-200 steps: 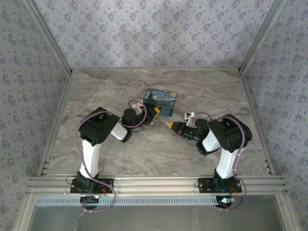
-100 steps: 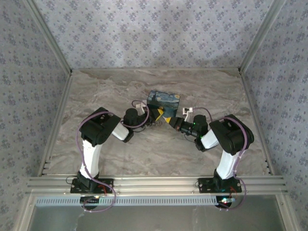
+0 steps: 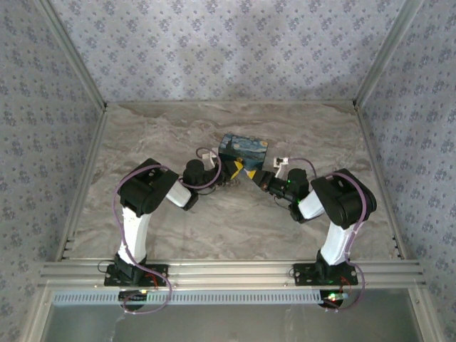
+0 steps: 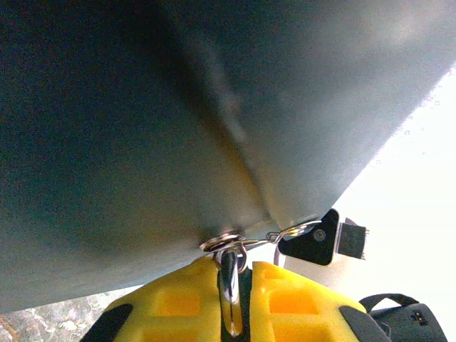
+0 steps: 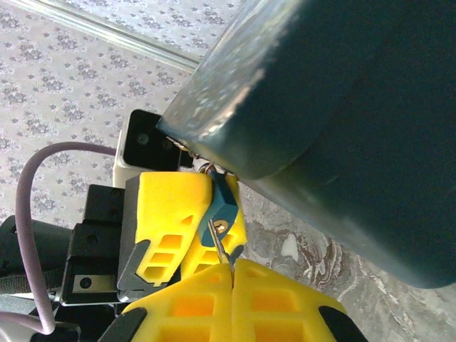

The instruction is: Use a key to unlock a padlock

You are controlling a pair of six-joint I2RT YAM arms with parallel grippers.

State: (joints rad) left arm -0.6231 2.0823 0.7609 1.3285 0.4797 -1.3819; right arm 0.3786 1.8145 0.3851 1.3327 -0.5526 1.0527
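looking from above, the left gripper and the right gripper stand tip to tip over the table, just in front of the blue box.

from the left wrist, the left fingers are clenched on a shiny metal piece with a small ring at its top. the dark wall of the box is close above.

from the right wrist, the right gripper is closed on the key, a thin blade that points up to the padlock. the padlock sits between the yellow fingers of the left gripper, under the corner of the box, and shows a blue face with a brass keyhole. the tip of the key is just beside this keyhole; i cannot tell if it is inside.

the step in hand is, i judge, the insertion of the key. the next move asks for a fine alignment of blade with slot, a straight push, then a turn, with the padlock held firm.
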